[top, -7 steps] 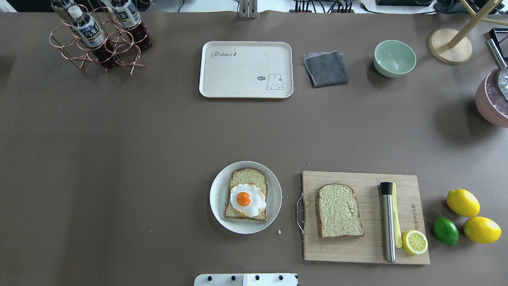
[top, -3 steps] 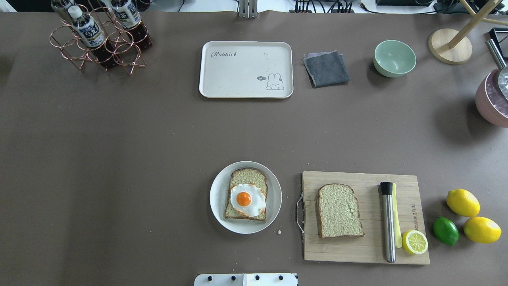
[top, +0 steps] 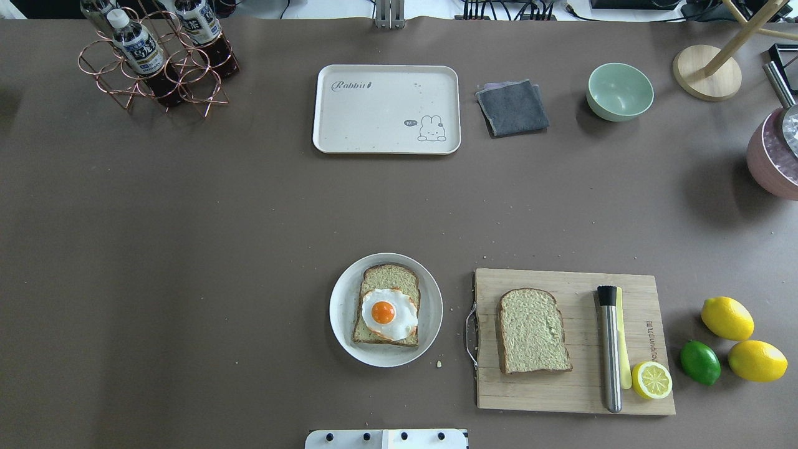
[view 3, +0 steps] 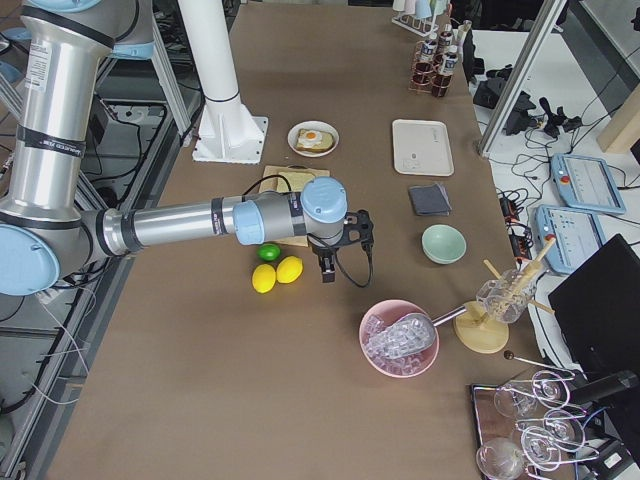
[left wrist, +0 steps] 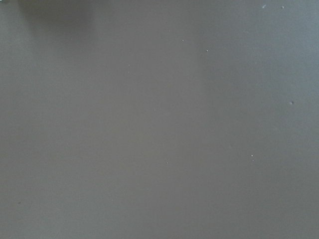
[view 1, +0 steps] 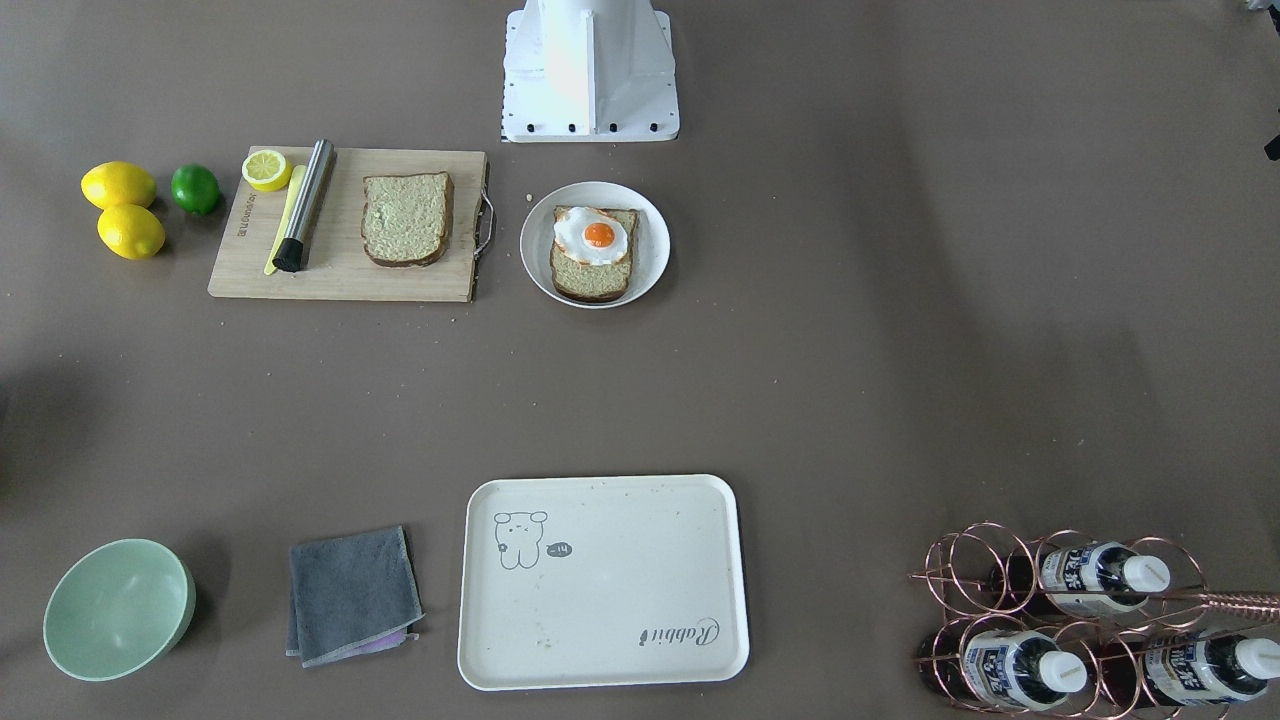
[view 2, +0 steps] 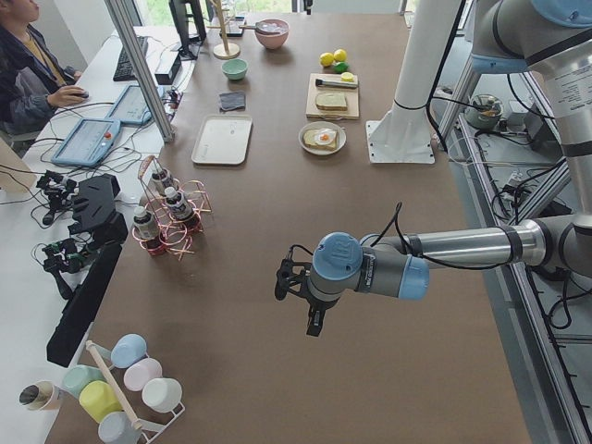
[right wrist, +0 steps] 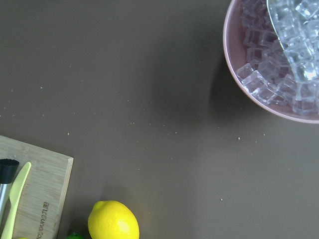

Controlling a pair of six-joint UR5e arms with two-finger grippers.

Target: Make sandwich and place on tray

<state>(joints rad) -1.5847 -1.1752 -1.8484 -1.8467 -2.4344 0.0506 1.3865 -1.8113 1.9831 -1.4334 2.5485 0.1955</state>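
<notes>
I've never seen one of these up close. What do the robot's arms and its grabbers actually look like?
The left arm and the right arm are both smooth silver-grey tubes. They are joined by rounded joints with light-blue caps and thin black rings. Each ends in a small black claw, the left gripper and the right gripper, with a looping black cable at the wrist.

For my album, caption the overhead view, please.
Fried egg on bread on plate; second slice on cutting board; tray beyond.

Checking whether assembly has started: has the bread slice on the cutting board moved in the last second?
No. In the overhead view the bread slice lies at the same spot on the cutting board, with the same gap to the steel rod as before.
</notes>
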